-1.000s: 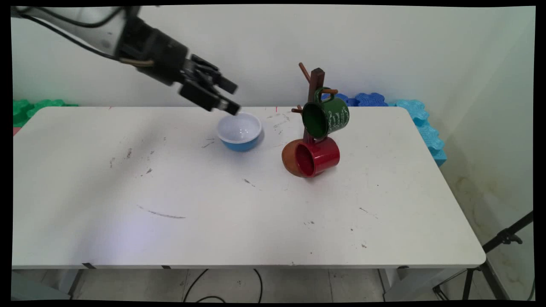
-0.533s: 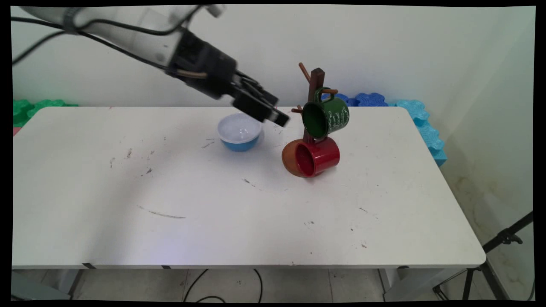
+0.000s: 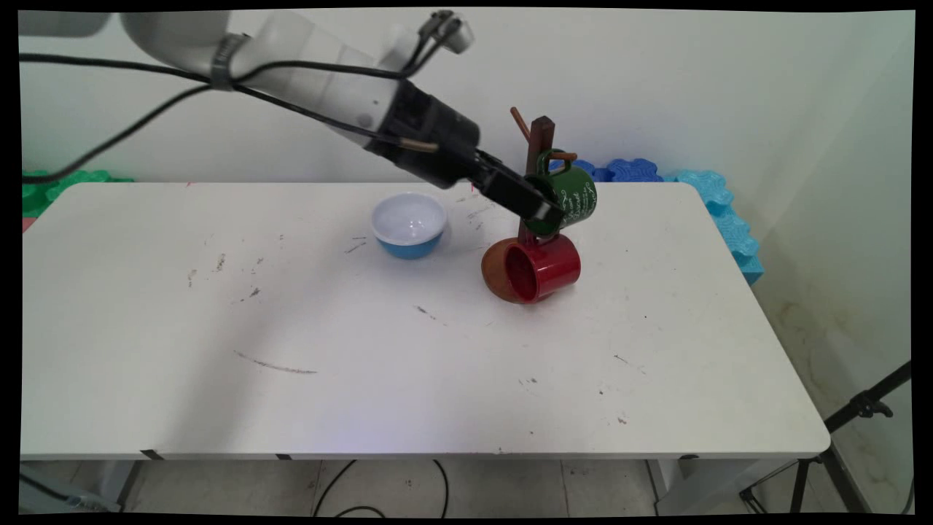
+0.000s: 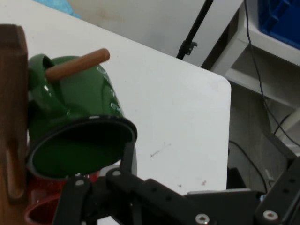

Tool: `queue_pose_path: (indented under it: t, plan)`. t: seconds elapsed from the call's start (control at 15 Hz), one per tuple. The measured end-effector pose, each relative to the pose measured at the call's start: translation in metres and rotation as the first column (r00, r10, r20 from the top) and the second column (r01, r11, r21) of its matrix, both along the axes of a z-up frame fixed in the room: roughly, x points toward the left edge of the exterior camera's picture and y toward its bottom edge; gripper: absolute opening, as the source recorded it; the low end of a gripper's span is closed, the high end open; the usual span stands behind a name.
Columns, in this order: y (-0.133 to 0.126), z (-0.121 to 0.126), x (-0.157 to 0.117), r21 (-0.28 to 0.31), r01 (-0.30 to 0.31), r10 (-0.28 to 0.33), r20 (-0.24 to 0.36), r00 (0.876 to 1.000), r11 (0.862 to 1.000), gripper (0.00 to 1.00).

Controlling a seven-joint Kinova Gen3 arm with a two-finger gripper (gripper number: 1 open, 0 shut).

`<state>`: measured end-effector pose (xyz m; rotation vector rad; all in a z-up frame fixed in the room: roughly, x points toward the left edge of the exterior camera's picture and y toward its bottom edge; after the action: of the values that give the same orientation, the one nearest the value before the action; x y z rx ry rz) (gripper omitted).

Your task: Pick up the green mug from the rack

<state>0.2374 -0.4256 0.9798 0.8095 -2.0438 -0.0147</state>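
Observation:
My gripper is open and reaches in from the left to the mouth of a green mug. The mug hangs by its handle on a peg of a brown wooden mug tree. In the hand view the green mug fills the left side, and one finger stands right beside its dark rim; I cannot tell whether they touch. A red mug hangs by its handle low on the tree, just below the gripper. Only a sliver of the red mug shows in the hand view.
A blue bowl with a white inside stands on the white table, left of the mug tree. Blue foam tiles and cyan ones line the far right edge, green ones the far left. A black tripod stands off the right side.
The arm has swung right, from above the blue bowl over to the mouth of the hanging green mug. The mugs, the tree and the bowl have not moved.

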Motion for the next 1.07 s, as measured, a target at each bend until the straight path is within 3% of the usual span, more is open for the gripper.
queue_pose_path:
  t: [0.47, 1.07]
  plan:
    - [-0.01, -0.026, -0.021, 0.023, -0.039, 0.039, 0.001, 0.999, 0.999, 1.0]
    - [-0.013, -0.062, -0.027, -0.035, -0.028, 0.027, -0.034, 0.999, 0.999, 1.0]
